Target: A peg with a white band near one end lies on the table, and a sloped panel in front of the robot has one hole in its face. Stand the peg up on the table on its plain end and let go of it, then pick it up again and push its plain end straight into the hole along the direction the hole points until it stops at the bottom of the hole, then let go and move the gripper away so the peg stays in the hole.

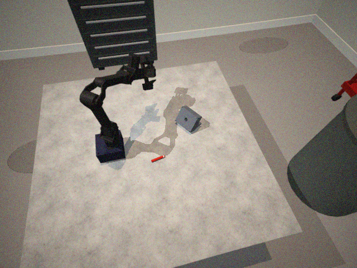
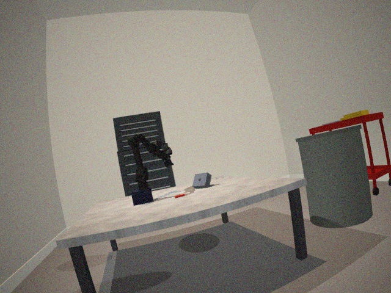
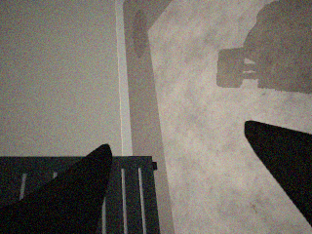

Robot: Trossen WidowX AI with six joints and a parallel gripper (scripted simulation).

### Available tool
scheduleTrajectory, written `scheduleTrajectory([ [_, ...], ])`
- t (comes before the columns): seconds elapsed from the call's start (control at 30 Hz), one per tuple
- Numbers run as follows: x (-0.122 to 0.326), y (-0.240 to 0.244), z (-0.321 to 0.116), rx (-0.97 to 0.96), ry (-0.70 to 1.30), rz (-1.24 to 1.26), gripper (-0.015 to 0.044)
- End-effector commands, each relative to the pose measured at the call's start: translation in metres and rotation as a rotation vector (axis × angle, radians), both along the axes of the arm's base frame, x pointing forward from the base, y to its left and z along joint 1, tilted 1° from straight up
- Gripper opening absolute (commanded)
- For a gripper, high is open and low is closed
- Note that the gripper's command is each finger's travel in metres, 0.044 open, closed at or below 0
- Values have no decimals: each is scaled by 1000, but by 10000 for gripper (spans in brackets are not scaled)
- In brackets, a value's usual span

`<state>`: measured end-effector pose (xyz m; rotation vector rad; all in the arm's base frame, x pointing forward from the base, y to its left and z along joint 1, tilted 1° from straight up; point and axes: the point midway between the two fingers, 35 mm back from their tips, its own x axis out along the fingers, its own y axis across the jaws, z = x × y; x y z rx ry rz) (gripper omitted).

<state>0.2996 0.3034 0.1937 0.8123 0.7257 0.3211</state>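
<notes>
A red peg (image 1: 157,158) (image 2: 179,196) lies on its side on the table (image 1: 173,201) (image 2: 126,214), to the right of the robot's base. Its white band is at the end toward the sloped panel in the top view. The grey-blue sloped panel (image 1: 191,122) (image 2: 203,182) stands farther out, with one dark hole (image 1: 185,119) (image 2: 199,179) in its face. My gripper (image 1: 151,74) (image 2: 171,157) (image 3: 175,138) is wide open and empty, high above the table on the drawer cabinet's side, apart from both peg and panel. The wrist view shows neither the peg nor the panel.
The dark drawer cabinet (image 1: 121,25) (image 2: 148,166) (image 3: 132,195) stands beyond the table edge near my gripper. The arm's navy base (image 1: 111,149) (image 2: 142,197) is on the table. A grey-green bin (image 1: 326,167) (image 2: 334,176) and a red cart (image 1: 350,87) (image 2: 347,121) stand off the table to the right.
</notes>
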Motion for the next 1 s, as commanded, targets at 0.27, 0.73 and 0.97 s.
scheduleTrajectory([
  [0.27,52,-91,-46,-374,29,-29,440],
  [0.73,68,-234,-106,-777,243,52,440],
  [0.97,48,-306,-132,-896,401,159,440],
])
